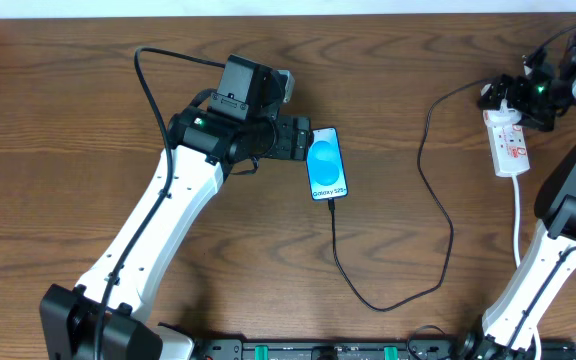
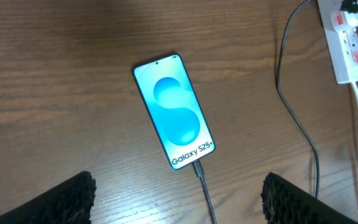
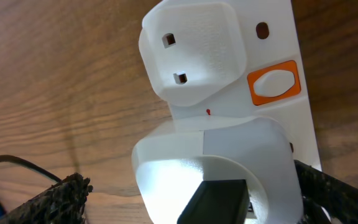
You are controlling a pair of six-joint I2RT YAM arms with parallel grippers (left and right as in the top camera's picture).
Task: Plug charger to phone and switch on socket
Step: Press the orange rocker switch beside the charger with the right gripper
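Note:
The phone (image 1: 327, 164) lies face up mid-table, blue screen lit; it also shows in the left wrist view (image 2: 174, 112). The charger's thin black cable (image 1: 438, 215) has its small tip in the phone's lower end (image 2: 197, 167) and loops round to a white plug (image 3: 216, 168) seated in the socket strip (image 1: 511, 148). My left gripper (image 1: 300, 140) is open and empty just beside the phone's far left edge; its fingers (image 2: 179, 205) stand wide apart. My right gripper (image 1: 508, 98) hovers over the strip's far end, its fingers (image 3: 197, 196) open either side of the white plug. An orange-red switch (image 3: 273, 83) sits beside it.
A second white plug (image 3: 194, 50) sits in the strip beyond the charger's plug. The strip's thick white cord (image 1: 518, 215) runs toward the near right, along the right arm's base. The black cable loops across the table between phone and strip.

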